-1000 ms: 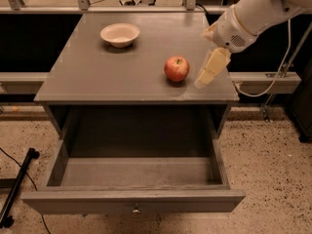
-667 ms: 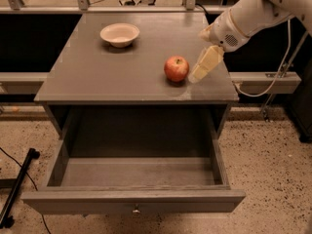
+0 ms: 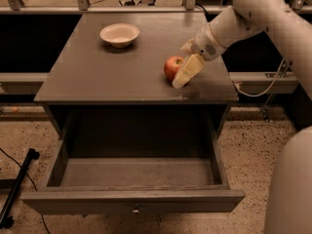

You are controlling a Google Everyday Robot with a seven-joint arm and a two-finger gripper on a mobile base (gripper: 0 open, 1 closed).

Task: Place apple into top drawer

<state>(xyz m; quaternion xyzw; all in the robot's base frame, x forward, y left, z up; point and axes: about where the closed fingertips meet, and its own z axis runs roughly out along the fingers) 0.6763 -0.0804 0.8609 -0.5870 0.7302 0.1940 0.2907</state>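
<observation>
The red apple (image 3: 171, 66) sits on the grey cabinet top (image 3: 97, 77), right of centre. My gripper (image 3: 181, 66) is open at the apple's right side, low over the top. Its near cream finger (image 3: 187, 72) covers the apple's right edge, and I cannot tell whether it touches the apple. The top drawer (image 3: 131, 201) is pulled fully out below the cabinet's front edge, with its small metal knob (image 3: 135, 210) at the centre of the front panel. Its inside shows nothing in it.
A cream-white bowl (image 3: 119, 34) stands at the back left of the cabinet top. My white arm (image 3: 253, 13) reaches in from the upper right. A black stand leg (image 3: 19, 189) lies on the speckled floor at the left.
My gripper has moved left and a little down toward the apple, from clearly apart at its right to overlapping its right edge. The apple, bowl and drawer have not moved.
</observation>
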